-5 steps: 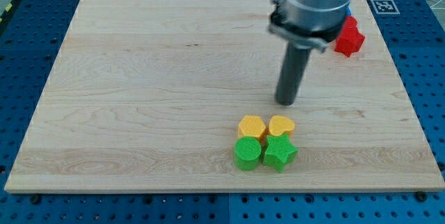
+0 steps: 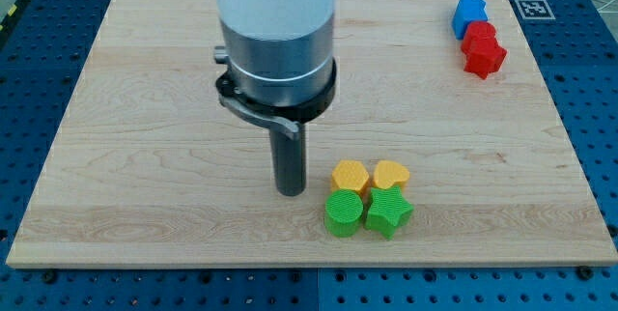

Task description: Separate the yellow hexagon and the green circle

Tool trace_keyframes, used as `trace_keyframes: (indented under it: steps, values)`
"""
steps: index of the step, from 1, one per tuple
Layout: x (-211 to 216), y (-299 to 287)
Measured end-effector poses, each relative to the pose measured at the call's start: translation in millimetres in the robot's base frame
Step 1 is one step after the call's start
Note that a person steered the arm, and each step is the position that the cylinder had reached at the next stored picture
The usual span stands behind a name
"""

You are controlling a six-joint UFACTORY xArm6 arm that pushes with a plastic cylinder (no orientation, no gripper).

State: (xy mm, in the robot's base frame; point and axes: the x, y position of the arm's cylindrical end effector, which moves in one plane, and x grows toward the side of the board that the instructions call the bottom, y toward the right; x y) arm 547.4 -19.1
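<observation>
Nearest me the green circle (image 2: 344,212) touches the yellow hexagon (image 2: 349,176) just above it in a cluster of 4, and my tip (image 2: 291,191), a bare rod holding nothing, sits just left, so I judge I'm lining up to wedge between the 2.

- You see a wide pale-grey cylinder forming the arm's upper body.
- Below that cylinder sits a darker metallic-grey band, ringed by a black clamp collar with small lugs.
- Beneath the collar, a straight dark rod ends in my tip (image 2: 291,191).
</observation>
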Motion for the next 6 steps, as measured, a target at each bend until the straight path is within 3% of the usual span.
trace_keyframes:
  steps: [6]
  values:
    - [21,71]
